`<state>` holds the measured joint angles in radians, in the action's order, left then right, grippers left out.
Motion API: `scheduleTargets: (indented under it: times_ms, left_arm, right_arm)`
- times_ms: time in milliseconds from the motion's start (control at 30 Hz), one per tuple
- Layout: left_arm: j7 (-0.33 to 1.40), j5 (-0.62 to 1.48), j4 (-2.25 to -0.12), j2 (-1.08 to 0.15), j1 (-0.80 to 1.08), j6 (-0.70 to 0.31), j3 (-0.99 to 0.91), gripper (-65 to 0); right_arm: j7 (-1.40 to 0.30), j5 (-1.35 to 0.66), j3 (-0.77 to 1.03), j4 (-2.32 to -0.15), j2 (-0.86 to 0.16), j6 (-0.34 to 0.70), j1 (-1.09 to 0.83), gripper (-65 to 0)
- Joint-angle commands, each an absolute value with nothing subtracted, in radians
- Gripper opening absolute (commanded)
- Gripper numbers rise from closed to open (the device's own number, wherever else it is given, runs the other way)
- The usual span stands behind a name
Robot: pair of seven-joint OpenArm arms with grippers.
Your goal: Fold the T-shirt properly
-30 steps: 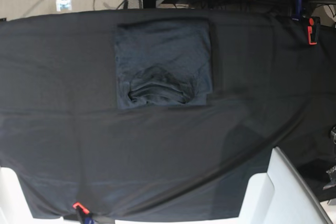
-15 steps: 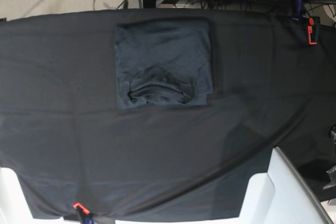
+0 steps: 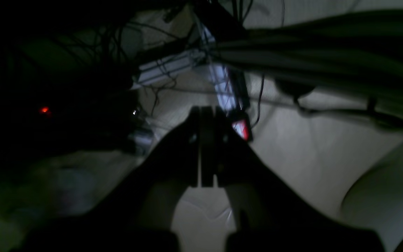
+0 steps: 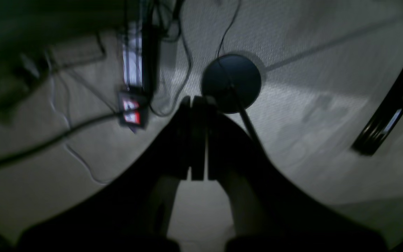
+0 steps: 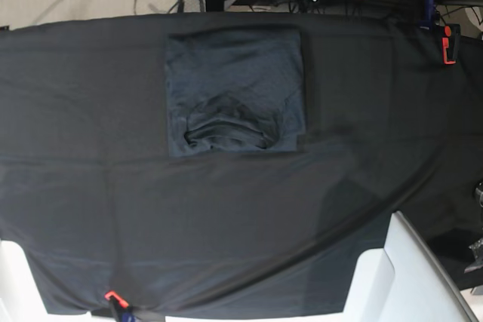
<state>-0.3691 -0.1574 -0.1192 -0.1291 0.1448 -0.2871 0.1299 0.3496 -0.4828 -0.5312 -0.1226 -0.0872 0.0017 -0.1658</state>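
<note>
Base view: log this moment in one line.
dark charcoal-grey knit T-shirt: folded rectangle, flat on black tablecloth | left gripper: shut, empty | right gripper: shut, empty

Right end effector [image 4: 198,140]: dark, jaws pressed together, nothing between them.
Floor [image 4: 310,115]: pale carpet.
Round black base [image 4: 231,83]: just beyond the fingertips.
Power strip [image 4: 133,63]: upper left, cables trailing.

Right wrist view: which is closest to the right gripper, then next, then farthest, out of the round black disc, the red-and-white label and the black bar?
1. The disc, on the floor just right of the shut right gripper.
2. The label, off to the left by the cables.
3. The bar, far over at the right edge.
</note>
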Motion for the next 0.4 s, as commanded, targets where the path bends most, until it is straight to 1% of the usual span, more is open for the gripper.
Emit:
scheduleTargets:
  times_ms: [0,167,367]
  left_arm:
    - [-0.374,-0.173,-0.114,-0.139,0.162,-0.292,0.131,-65.0]
    - [-0.375,-0.208,-0.114,-0.157,0.163,-0.292,0.125,-65.0]
    - [-0.377,-0.206,-0.114,-0.156,0.162,-0.292,0.124,-65.0]
  right_arm:
    - [0.357,-0.484,-0.49,-0.119,-0.096,-0.004,-0.188,-64.4]
    - [0.357,-0.484,-0.357,-0.12,-0.094,-0.004,-0.225,-64.4]
    - [0.357,-0.484,-0.344,-0.12,-0.094,-0.004,-0.228,-64.4]
